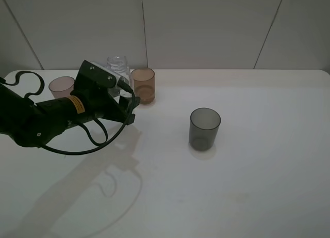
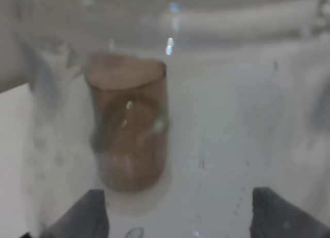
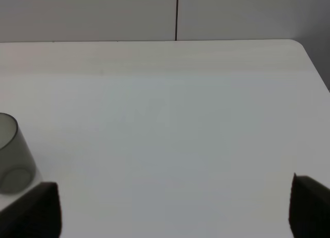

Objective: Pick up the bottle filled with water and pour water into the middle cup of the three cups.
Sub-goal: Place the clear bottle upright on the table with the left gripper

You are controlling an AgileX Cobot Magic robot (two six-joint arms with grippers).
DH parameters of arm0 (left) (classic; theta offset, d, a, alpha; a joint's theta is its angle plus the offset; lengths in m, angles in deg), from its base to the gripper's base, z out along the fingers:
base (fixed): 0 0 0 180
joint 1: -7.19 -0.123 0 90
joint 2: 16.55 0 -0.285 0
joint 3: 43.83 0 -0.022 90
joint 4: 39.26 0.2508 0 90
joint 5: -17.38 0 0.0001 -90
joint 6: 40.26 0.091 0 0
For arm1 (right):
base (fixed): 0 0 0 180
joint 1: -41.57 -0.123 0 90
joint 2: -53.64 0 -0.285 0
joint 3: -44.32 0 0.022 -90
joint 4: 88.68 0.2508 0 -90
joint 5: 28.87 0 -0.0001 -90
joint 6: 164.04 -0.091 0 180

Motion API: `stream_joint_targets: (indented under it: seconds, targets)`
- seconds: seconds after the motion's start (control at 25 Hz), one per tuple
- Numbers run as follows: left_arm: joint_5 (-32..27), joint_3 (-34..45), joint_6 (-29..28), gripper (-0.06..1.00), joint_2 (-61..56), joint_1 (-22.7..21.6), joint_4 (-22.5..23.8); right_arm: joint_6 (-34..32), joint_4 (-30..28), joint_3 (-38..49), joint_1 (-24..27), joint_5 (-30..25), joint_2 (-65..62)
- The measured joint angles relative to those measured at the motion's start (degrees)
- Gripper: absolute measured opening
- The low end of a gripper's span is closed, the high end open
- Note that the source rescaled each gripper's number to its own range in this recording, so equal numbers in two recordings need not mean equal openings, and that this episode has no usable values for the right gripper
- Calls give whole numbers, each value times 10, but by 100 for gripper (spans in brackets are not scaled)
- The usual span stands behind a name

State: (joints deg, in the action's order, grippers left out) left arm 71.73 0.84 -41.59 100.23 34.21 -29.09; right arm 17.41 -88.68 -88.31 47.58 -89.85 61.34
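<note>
While the left gripper (image 1: 125,105) sits at the bottle (image 1: 118,67), its fingers (image 2: 82,217) spread wide, we apparently have glass between them. Left of the bottle stands the pink cup (image 1: 62,86); touching its right, the middle cup (image 1: 143,85); far right, the grey cup (image 1: 204,128).

We observed a broad white matte table (image 1: 247,196) with a rounded far right corner, which filled most of the high view and carried soft grey shadows (image 1: 111,184) towards its near left. Behind it stood a pale off-white panelled wall (image 1: 206,26), divided by thin dark seams (image 1: 145,29). In the right wrist view, one vertical seam (image 3: 177,15) met the table's far edge.
</note>
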Motion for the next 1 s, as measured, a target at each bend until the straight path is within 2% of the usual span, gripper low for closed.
stream_joint_targets:
  seconds: [0.16,1.0]
  targets:
    - [36,8,-4,3,43,0,0,0,0,0,0,0,0]
    - [38,9,3,5,91,0,0,0,0,0,0,0,0]
